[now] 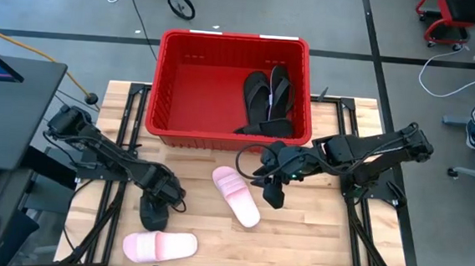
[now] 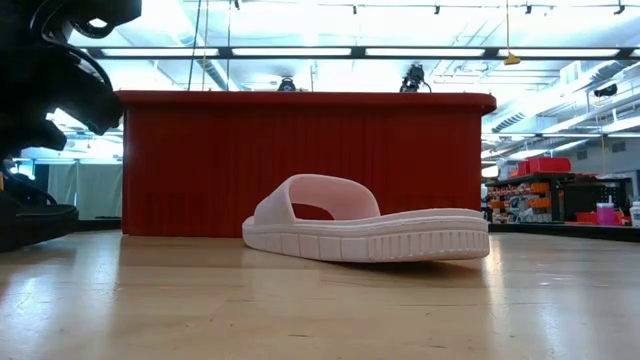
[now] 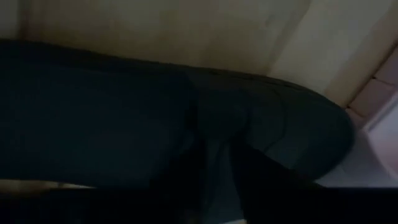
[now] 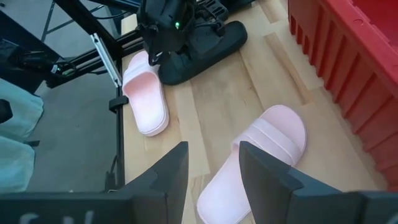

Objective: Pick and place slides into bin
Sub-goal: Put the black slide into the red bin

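Judging from how things lay, the task was seen to be partly done: several black slides (image 1: pixel 267 97) were already lying in the bin (image 1: pixel 166 78), and one black and two pink ones were left on the table (image 1: pixel 313 247).

Nearest to the table's front edge, one pale pink slide (image 1: pixel 160 246) was found just beside the left gripper (image 1: pixel 157 204), on its outer side toward that edge. The left gripper itself was lowered onto a black slide (image 1: pixel 153 214); in the left wrist view the dark sole (image 3: pixel 186 118) filled almost everything, with the fingers (image 3: pixel 261 180) pressed close against it. Whether the jaws were already closed on this sandal could not be told; it was judged only that a grasp was being attempted. The left arm was stretched low and diagonally from its base toward the middle of the table.

A second pale pink slide (image 1: pixel 236 197) was lying a little further on, directly under and slightly ahead of the right gripper (image 1: pixel 272 191). In the right wrist view the two fingers (image 4: pixel 168 177) were seen moderately apart, with nothing between them, hanging above the heel end of this slide (image 4: pixel 261 155). The right arm was bent inward from its side, its wrist tilted down.

Beyond both grippers the bin was standing at the far side. Three placements were judged to remain.
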You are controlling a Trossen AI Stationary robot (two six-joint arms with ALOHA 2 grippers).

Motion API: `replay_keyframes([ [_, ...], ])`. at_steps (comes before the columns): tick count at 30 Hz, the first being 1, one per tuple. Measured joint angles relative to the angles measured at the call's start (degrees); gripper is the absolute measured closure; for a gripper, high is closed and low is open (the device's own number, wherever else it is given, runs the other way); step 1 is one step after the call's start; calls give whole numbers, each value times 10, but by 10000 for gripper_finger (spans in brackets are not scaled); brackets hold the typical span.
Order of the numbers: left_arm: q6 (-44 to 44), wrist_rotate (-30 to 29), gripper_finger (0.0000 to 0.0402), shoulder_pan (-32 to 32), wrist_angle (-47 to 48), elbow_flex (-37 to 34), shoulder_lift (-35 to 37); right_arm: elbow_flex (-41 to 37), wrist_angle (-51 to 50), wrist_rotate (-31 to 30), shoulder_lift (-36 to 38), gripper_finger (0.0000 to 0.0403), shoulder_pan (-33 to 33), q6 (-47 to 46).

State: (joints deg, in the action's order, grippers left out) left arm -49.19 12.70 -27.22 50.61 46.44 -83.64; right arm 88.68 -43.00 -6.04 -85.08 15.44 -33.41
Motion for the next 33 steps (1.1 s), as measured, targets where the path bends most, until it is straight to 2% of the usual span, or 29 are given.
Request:
replay_keyframes([
  [2, -1, 11, 377, 0, -2, 0, 1, 0, 0, 0, 0, 255, 0, 0],
  [3, -2, 13, 388, 0, -3, 0, 1, 0, 0, 0, 0, 255, 0, 0],
  [9, -6, 12, 396, 0, 0, 13, 1, 0, 0, 0, 0, 255, 0, 0],
  [16, 49, -22, 388, 4, 23, 65, 1, 0, 0, -15, 0, 255, 0, 0],
  [20, 61, -24, 346, 14, 39, 68, 1, 0, 0, -21, 0, 255, 0, 1],
  [28, 139, -39, 211, 27, 35, 69, 1, 0, 0, -21, 0, 255, 0, 1],
  [33, 147, -35, 163, 41, 38, 72, 1, 0, 0, -21, 0, 255, 0, 1],
])
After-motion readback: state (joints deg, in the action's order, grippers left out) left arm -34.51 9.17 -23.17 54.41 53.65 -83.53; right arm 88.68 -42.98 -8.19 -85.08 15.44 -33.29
